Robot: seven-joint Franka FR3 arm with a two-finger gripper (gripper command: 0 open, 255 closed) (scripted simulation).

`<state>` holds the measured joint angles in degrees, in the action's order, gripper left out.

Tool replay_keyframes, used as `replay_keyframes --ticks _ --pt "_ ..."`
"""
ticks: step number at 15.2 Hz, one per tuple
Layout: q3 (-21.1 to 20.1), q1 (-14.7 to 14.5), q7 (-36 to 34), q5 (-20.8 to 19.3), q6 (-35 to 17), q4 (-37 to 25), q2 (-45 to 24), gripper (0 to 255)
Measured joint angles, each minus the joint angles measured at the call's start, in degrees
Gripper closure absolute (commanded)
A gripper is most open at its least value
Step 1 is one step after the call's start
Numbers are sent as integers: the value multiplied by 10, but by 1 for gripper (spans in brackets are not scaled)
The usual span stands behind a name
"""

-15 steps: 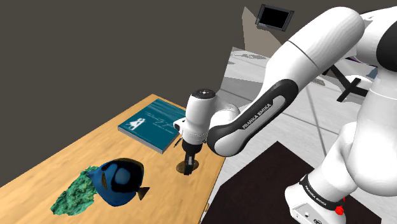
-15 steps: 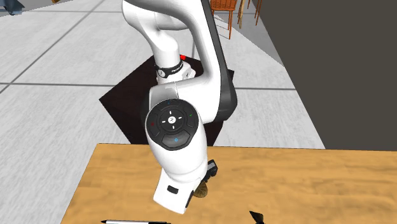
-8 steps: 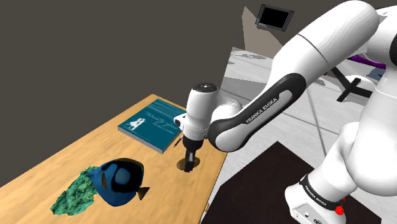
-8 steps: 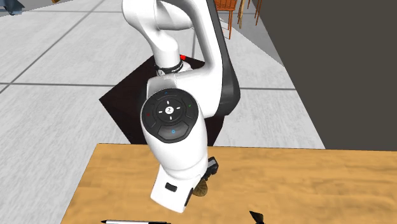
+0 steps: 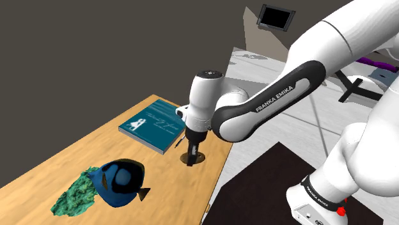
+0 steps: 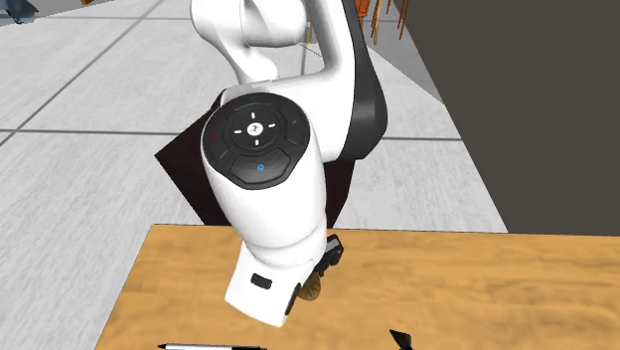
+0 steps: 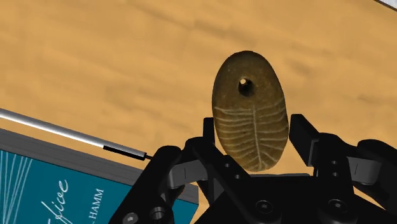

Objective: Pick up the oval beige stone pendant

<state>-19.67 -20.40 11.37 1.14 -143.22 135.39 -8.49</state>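
The pendant is an oval, brownish-beige stone with a small hole through its far end and a carved pattern of a spine with slanting veins on its face. It sits lengthwise between the two black fingers of the gripper. Its holed end points away from the hand and its other end is sunk toward the palm. The jaws are closed to the width of the stone, one finger pressed against each long side, so the claw has hold of the pendant and nothing else.

The gripper points down at the wooden tabletop. In the shoulder view it hangs just inside the tabletop edge that faces the stand, with the pendant showing as a dark oval right at the fingertips. Whether the stone's lower end touches the wood cannot be made out. In the second exterior view the stone peeks out beside the white hand, near the same edge and closer to that view's left corner than its right.

A slim pen, silver with a black end, lies near the gripper alongside a teal book. The book lies toward the tabletop's far corner in the shoulder view. Well apart, toward the opposite end, a blue fish figure rests against a green coral-like piece.
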Motion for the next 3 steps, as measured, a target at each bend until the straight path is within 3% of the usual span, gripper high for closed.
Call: replay_keyframes --ticks 3 --pt "-2 2 6 8 19 -3 17 255"
